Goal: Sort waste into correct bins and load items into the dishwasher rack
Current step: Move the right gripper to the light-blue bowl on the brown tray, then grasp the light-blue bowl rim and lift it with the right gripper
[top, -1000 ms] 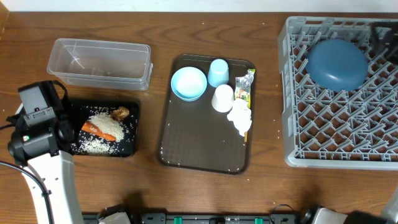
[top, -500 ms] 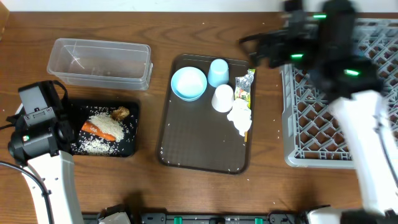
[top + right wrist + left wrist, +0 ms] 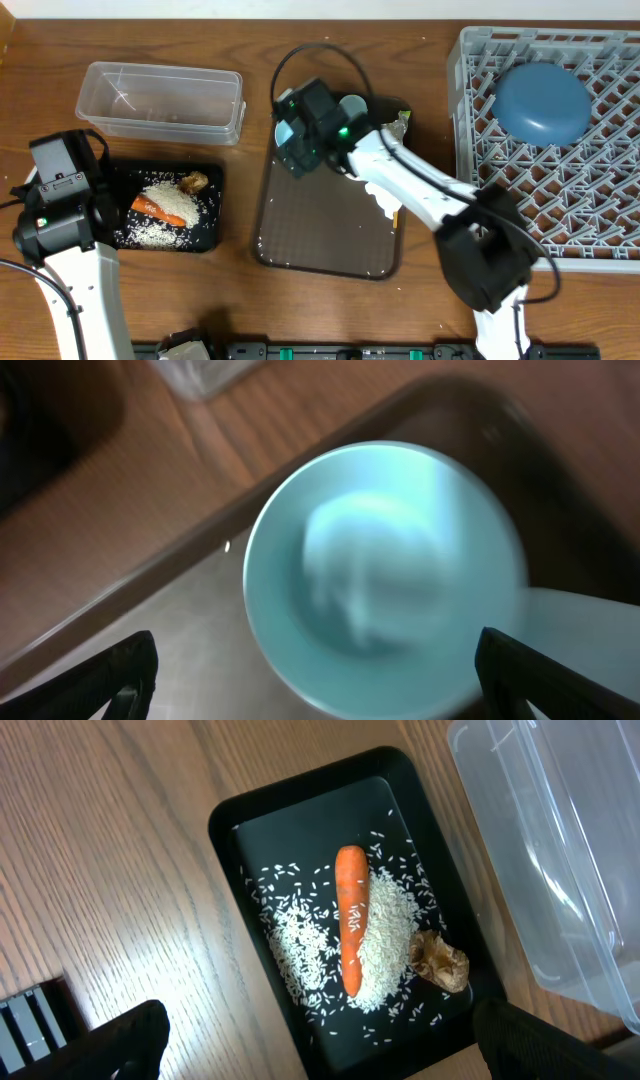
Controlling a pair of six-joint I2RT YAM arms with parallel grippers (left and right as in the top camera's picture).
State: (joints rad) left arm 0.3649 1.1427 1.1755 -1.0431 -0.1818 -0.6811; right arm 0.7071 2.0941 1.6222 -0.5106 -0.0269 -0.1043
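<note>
rack, now well off to the right gripper's right, already carries the blue dish; that gripper has swung across from it to the brown tray and hangs, jaws spread wide and empty, directly above the pale bowl, likely its next load. left gripper, wide open and empty, hovers over the black tray, carrot below it.

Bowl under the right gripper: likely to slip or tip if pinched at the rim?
The bowl looks smooth and glossy, so probably slippery. Its round, shallow, rigid-looking shape may tilt from a one-sided rim pinch.
</note>
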